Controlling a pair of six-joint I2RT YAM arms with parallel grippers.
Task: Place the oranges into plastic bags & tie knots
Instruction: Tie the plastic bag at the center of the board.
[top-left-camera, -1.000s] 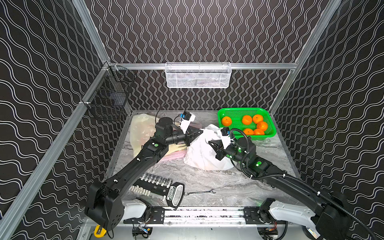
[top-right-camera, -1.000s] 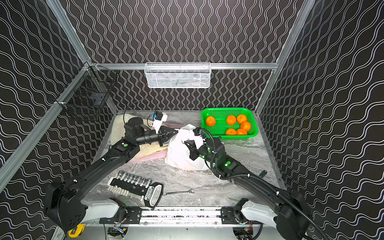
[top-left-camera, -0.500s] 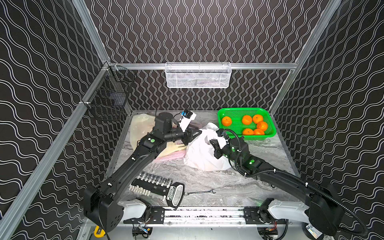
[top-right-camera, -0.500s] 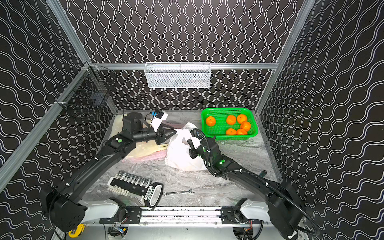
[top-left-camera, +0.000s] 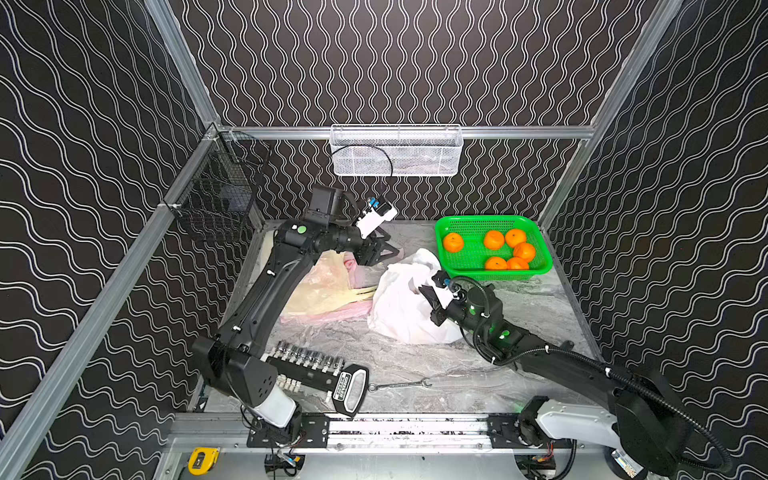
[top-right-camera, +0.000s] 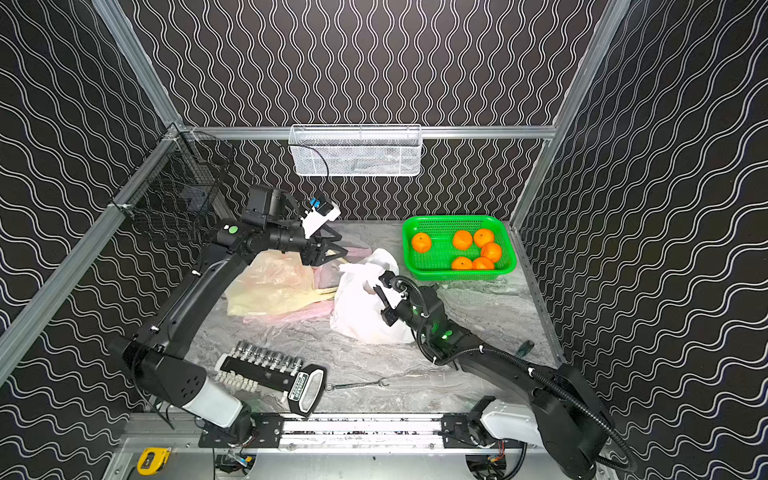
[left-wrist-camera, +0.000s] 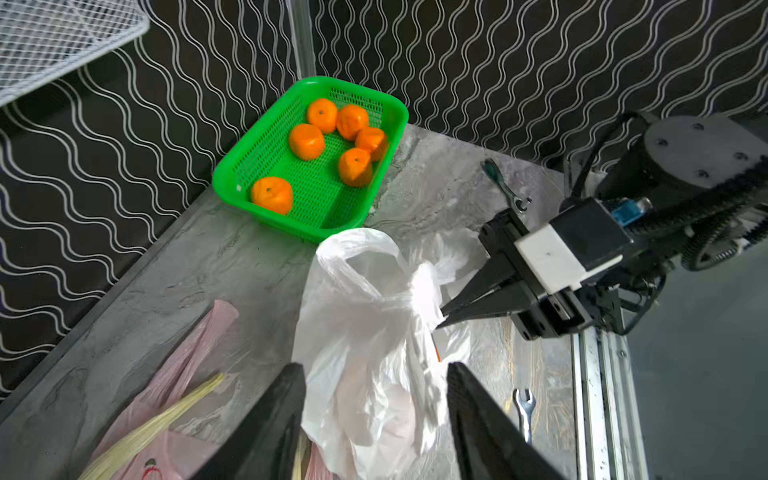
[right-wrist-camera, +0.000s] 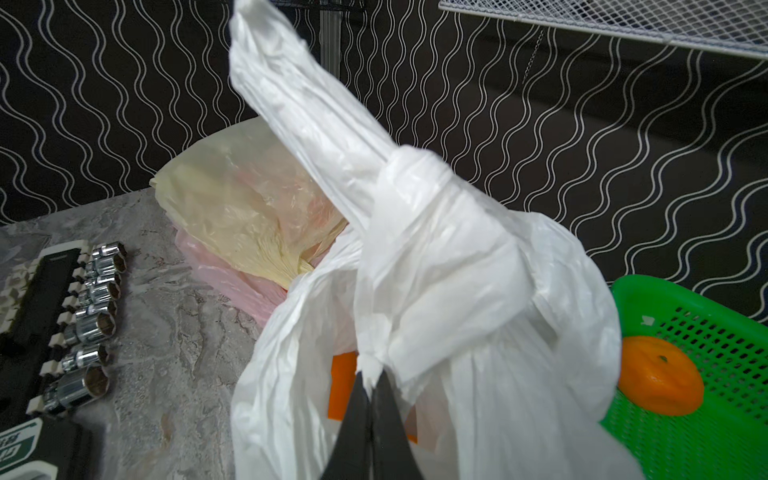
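Nearest, a socket set (top-left-camera: 307, 365) lies on the worktop (top-left-camera: 457, 365). Behind it, the right hand (top-left-camera: 426, 289) pinches with closed jaws the white bag (top-left-camera: 395, 316) at mid-worktop. Further, the left hand (top-left-camera: 392, 246) hovers with jaws wide, holding nothing. Farthest, six oranges (top-left-camera: 493, 240) sit in the green basket (top-left-camera: 490, 219).

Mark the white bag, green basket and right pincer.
white bag (top-left-camera: 395, 309): in a top view, bulging side.
green basket (top-left-camera: 498, 274): in a top view, near wall.
right pincer (right-wrist-camera: 371, 379): right wrist view, between its tips.

The white bag (right-wrist-camera: 457, 270) hides its contents except an orange patch (right-wrist-camera: 343, 386)
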